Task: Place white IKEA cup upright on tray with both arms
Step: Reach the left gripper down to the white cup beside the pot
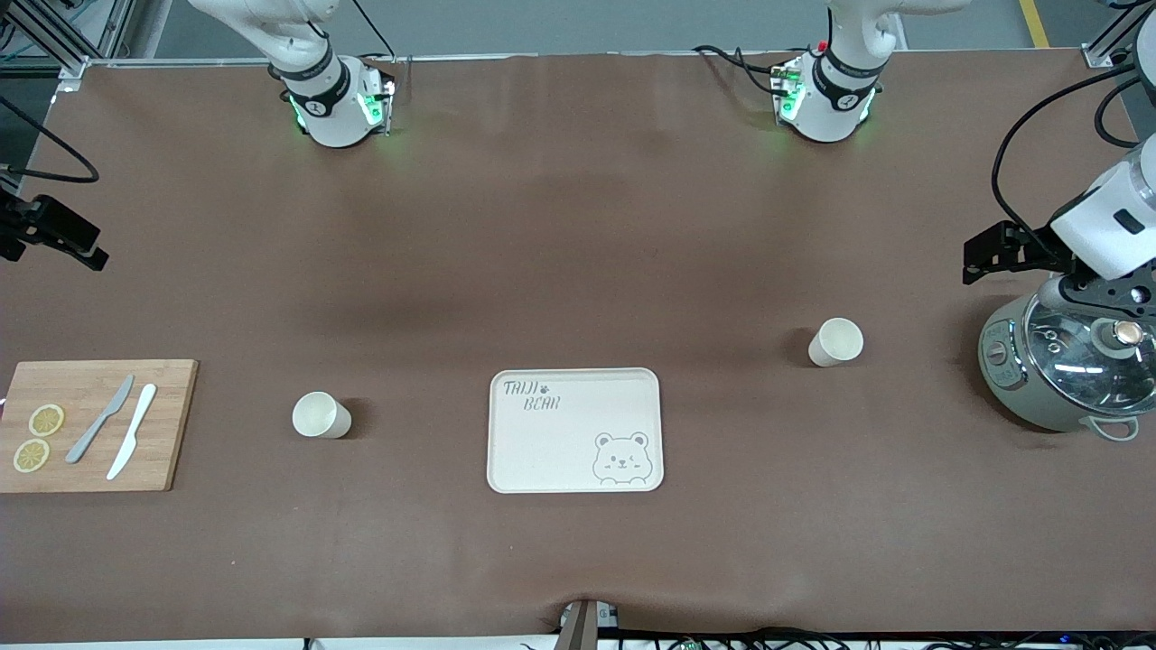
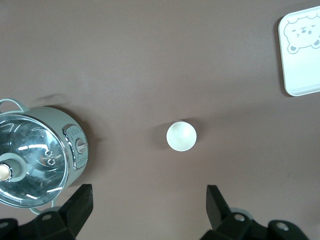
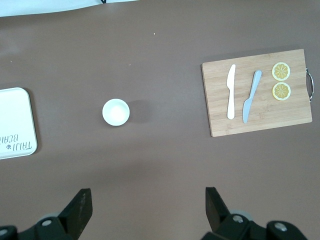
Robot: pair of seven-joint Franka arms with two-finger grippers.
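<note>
Both cups stand upright on the desk off the tray [image 1: 575,431], one cup [image 1: 835,341] under the open left end effector [image 2: 149,209], the other cup [image 1: 321,415] under the open right end effector [image 3: 148,211]; an off-centre pinch could tip either.

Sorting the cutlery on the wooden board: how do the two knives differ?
The white knife is a matte, opaque white; the grey knife is a silvery grey. The white knife lies nearer the tray, the grey one nearer the lemon slices. Both lie flat and roughly parallel on the cutting board.
</note>
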